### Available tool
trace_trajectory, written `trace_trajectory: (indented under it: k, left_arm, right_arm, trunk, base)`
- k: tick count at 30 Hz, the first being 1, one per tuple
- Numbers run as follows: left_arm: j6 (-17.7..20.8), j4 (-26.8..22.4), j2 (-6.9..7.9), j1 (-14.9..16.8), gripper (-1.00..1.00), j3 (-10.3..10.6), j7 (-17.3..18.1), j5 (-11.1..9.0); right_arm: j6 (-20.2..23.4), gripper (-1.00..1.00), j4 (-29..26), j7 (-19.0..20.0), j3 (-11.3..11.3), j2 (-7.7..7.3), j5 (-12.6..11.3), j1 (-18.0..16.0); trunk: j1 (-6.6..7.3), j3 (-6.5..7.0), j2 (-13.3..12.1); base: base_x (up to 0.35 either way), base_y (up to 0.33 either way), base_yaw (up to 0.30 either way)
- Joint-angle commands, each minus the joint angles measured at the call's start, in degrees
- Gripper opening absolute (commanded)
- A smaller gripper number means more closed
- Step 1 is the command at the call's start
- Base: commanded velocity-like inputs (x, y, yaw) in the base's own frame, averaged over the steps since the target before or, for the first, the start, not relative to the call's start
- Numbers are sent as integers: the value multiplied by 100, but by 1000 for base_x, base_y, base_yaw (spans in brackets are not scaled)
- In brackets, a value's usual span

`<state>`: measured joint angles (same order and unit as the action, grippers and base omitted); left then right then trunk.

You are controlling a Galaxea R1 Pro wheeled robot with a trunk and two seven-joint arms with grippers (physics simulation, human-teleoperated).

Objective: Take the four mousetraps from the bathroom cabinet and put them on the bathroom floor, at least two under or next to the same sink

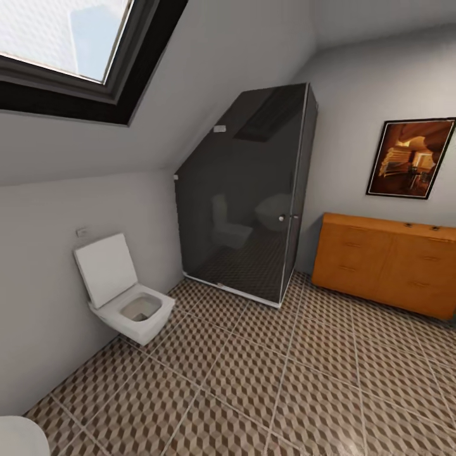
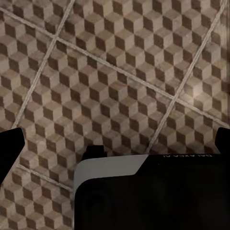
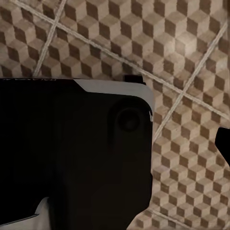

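Note:
The orange-brown cabinet (image 1: 386,259) stands against the far wall at the right of the head view, its drawer fronts closed. Two tiny dark specks (image 1: 408,224) lie on its top, too small to tell whether they are mousetraps. The cube-patterned bathroom floor (image 1: 266,373) stretches from me to the cabinet. The sink is mostly out of view. In the left wrist view my left gripper (image 2: 115,141) hangs over the floor tiles (image 2: 120,57), its fingers (image 2: 10,143) wide apart and empty. One finger (image 3: 223,143) of my right gripper appears at the right wrist picture's edge, over tiles, holding nothing.
A white wall-hung toilet (image 1: 126,297) with its lid up is at the left. A dark glass shower cubicle (image 1: 247,190) fills the far corner. A framed picture (image 1: 410,158) hangs above the cabinet. A skylight (image 1: 69,44) sits in the sloped ceiling. The sink's white rounded edge (image 1: 22,437) is at the near left.

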<state>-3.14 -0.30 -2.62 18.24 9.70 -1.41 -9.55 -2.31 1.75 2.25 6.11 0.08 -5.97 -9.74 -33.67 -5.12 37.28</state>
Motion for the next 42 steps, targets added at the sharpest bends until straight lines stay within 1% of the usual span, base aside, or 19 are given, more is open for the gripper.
trace_trajectory:
  k: [1, 42]
  left_arm:
    - [-20, 4, -1, 4, 100, 50, -15, -55]
    - [-12, 8, -1, 4, 100, 59, -17, -47]
  right_arm:
    - [-24, 100, 19, 21, 48, 1, -61, -10]
    - [-24, 100, 19, 21, 48, 1, -62, -10]
  trunk:
    - [-2, -10, 8]
    - [-2, -10, 8]
  base:
    - [0, 0, -300]
    - [0, 0, -300]
